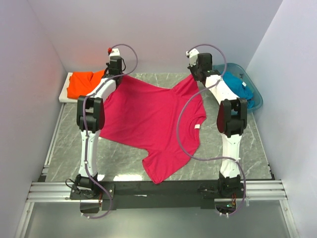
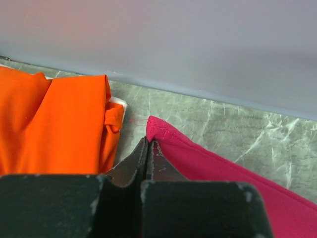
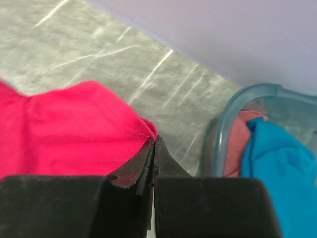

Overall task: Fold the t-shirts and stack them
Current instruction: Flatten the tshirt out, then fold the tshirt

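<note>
The magenta-red t-shirt (image 1: pixel 148 119) is spread across the middle of the grey marbled bench (image 1: pixel 64 153), reaching from near the far edge almost to the near edge. The left gripper (image 1: pixel 119 75) is clenched on one far corner of it. In the left wrist view the black fingers (image 2: pixel 130 168) meet with the stitched corner of the cloth (image 2: pixel 198 158) pinched at their tips (image 2: pixel 148 141). The right gripper (image 1: pixel 194 75) grasps the other far corner in the same way, its jaws pressed together on the seam (image 3: pixel 153 141). Between the two grips the shirt's far edge dips a little. Its white neck label (image 1: pixel 197 127) shows on the right side, and a sleeve points toward the near edge. The orange t-shirt (image 1: pixel 84 83) lies folded on a white board (image 1: pixel 64 91) in the far left corner, just beside the left gripper but not touching the magenta cloth. In the far right corner stands a translucent teal basket (image 1: pixel 255 96) holding the teal-blue t-shirt (image 1: pixel 240 89). The right wrist view also shows a pinkish cloth (image 3: pixel 237 144) under it, against the basket's rim (image 3: pixel 223 129).
</note>
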`<state>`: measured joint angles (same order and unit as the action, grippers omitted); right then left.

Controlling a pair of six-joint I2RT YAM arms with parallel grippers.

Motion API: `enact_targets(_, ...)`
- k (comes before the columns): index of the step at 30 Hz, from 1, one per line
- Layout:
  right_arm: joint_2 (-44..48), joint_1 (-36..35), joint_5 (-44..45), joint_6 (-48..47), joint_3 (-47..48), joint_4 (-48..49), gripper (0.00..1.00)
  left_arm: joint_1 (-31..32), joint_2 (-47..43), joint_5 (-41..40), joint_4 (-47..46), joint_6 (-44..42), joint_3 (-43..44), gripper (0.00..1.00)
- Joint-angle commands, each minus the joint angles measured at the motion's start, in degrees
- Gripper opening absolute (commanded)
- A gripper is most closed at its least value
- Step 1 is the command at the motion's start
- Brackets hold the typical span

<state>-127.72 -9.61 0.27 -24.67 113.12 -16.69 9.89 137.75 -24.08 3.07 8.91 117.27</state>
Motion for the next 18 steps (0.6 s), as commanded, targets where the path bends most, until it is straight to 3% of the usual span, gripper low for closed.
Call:
enact_targets(1,8.7,-0.1,-4.1,1.5,-2.4,1.7,0.00,-0.4,-0.6,0.0,-2.7,-1.8,0.5,0.00)
enact_targets(18,16.5,-0.1,-9.5,2.0,-12.5,3.9,0.00,-0.7,-2.8,3.2,-6.9,-2.5,-4.2,0.00)
